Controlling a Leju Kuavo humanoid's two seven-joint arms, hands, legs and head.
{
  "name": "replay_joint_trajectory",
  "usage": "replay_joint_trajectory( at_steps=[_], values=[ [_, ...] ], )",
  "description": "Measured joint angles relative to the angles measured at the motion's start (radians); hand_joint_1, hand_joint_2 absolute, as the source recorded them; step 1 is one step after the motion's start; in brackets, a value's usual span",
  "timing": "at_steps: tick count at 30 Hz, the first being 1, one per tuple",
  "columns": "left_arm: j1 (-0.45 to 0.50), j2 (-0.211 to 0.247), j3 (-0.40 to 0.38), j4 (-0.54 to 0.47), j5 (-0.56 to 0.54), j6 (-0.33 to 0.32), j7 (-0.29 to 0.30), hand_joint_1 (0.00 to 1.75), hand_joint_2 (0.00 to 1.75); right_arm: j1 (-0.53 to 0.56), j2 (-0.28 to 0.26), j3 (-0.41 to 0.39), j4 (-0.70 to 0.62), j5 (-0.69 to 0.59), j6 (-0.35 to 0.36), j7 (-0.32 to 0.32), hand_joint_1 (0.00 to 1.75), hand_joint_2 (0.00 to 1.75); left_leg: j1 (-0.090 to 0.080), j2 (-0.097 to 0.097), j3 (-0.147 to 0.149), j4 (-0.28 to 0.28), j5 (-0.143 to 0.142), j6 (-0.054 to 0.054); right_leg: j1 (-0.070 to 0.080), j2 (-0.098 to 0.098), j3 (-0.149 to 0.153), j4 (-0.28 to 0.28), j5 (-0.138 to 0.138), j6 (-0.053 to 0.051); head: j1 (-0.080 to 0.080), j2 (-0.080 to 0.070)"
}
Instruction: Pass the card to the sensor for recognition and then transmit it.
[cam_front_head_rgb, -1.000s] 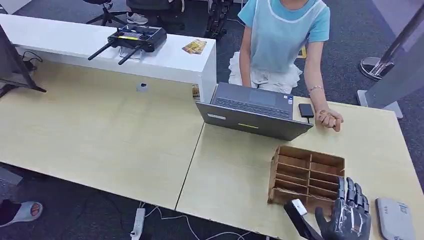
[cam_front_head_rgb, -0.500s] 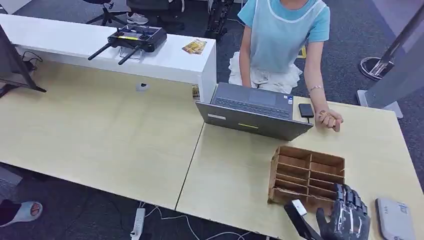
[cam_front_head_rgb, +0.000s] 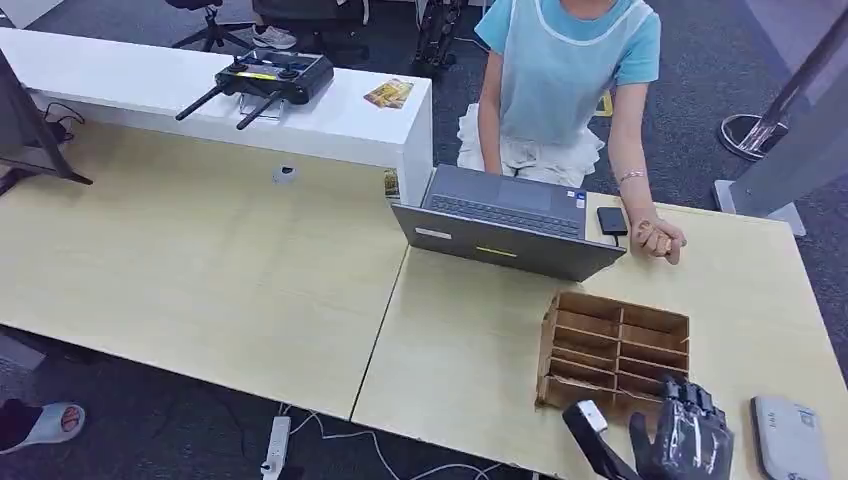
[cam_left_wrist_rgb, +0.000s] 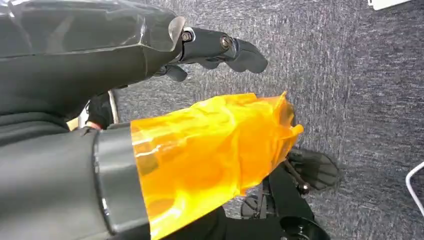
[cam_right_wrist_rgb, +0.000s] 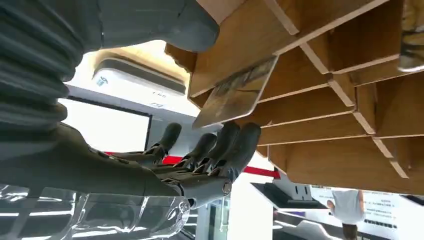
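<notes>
**Card in the wooden rack, right robot hand at its near edge**

Card (cam_right_wrist_rgb: 235, 92) sits tilted in a slot of the wooden slotted rack (cam_front_head_rgb: 612, 345), one corner poking out of the front. The right robot hand (cam_front_head_rgb: 688, 440) is at the rack's near edge, fingers (cam_right_wrist_rgb: 235, 145) apart and stretched just beside the card, holding nothing. The grey card reader (cam_front_head_rgb: 790, 438) lies just right of it on the tabletop (cam_front_head_rgb: 460, 340). The left robot hand (cam_left_wrist_rgb: 210, 47) hangs over carpet, fingers loosely extended, nothing in them. Beyond the rack, a laptop (cam_front_head_rgb: 505, 220) and a seated person (cam_front_head_rgb: 565, 80).
</notes>
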Motion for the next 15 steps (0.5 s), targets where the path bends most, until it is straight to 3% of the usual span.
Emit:
replay_joint_trajectory(
  at_steps=[7,11,15],
  values=[
    [0.000,0.000,0.000,0.000,0.000,0.000,-0.002,0.00,0.00,-0.006,-0.003,0.013,0.006,0.000,-0.013,0.000,0.66,1.75,0.000,0.000,0.000,0.000,0.000,0.000,0.000,0.000,0.000,0.000,0.000,0.000,0.000,0.000],
    [0.000,0.000,0.000,0.000,0.000,0.000,-0.003,0.00,0.00,-0.009,-0.003,0.015,0.007,0.000,-0.018,0.000,0.75,1.75,0.000,0.000,0.000,0.000,0.000,0.000,0.000,0.000,0.000,0.000,0.000,0.000,0.000,0.000],
    [0.000,0.000,0.000,0.000,0.000,0.000,-0.003,0.00,0.00,-0.011,-0.003,0.018,0.008,0.000,-0.027,-0.004,0.70,1.75,0.000,0.000,0.000,0.000,0.000,0.000,0.000,0.000,0.000,0.000,0.000,0.000,0.000,0.000]
  ],
)
